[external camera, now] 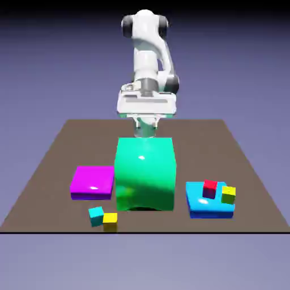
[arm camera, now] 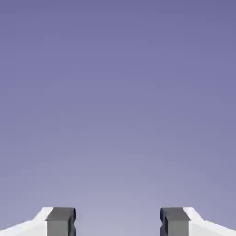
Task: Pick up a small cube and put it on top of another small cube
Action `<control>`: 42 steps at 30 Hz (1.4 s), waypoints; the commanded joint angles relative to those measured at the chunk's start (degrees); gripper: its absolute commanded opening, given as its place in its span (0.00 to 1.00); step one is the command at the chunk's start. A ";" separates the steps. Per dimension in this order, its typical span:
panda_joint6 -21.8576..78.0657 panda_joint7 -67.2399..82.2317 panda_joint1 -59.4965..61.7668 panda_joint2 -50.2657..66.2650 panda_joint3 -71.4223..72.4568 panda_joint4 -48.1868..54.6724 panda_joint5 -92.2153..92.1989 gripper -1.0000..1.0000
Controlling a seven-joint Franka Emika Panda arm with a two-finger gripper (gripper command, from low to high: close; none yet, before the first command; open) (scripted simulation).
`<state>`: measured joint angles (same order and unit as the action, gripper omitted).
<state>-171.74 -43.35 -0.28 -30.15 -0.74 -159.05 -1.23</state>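
Looming mid-table, the big green block [external camera: 145, 174] left in view the gripper [arm camera: 117, 221] poised behind it — jaws spread, holding nothing. The teal cube [external camera: 96, 215] sat near the block's front corner on the exterior view's left, touching a yellow cube [external camera: 110, 219]; the red cube [external camera: 210, 188] rested on a blue slab [external camera: 198, 205] beside the block's other flank. Judged the approach step — next, descend over the teal cube.

The big green block [external camera: 145, 173] stands in front of the claw [external camera: 146, 133], leaving its fingertips visible in the exterior view. In the hand view only the two grey fingertips [arm camera: 60, 221] show, cut off by the bottom edge, against plain backdrop. The yellow-green cube [external camera: 228, 195] covers part of the blue slab [external camera: 199, 203].
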 commanded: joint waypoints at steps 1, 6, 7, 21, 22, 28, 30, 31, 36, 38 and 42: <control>1.88 -0.74 0.34 2.08 -0.61 1.62 -1.03 0.50; 11.28 -4.43 2.01 12.46 -3.68 9.71 -6.15 0.50; 13.16 -5.17 2.35 14.54 -4.30 11.32 -7.17 0.50; 39.49 -15.50 7.05 43.61 -12.89 33.96 -21.51 0.50; 41.37 -16.24 7.38 45.69 -13.50 35.58 -22.54 0.50; 52.65 -20.67 9.40 58.14 -17.18 45.28 -28.69 0.50; 56.41 -22.14 10.07 62.30 -18.41 48.52 -30.73 0.50; 57.83 -22.70 10.32 63.87 -18.88 49.74 -31.51 0.50; 50.72 -20.02 10.07 69.29 -16.16 47.64 -35.49 0.00; 53.21 -20.96 10.16 67.39 -17.11 48.38 -34.10 0.00; 59.12 -21.71 9.69 63.10 -14.43 49.84 -27.97 0.00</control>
<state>-112.65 -64.99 9.41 32.95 -15.17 -109.22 -29.37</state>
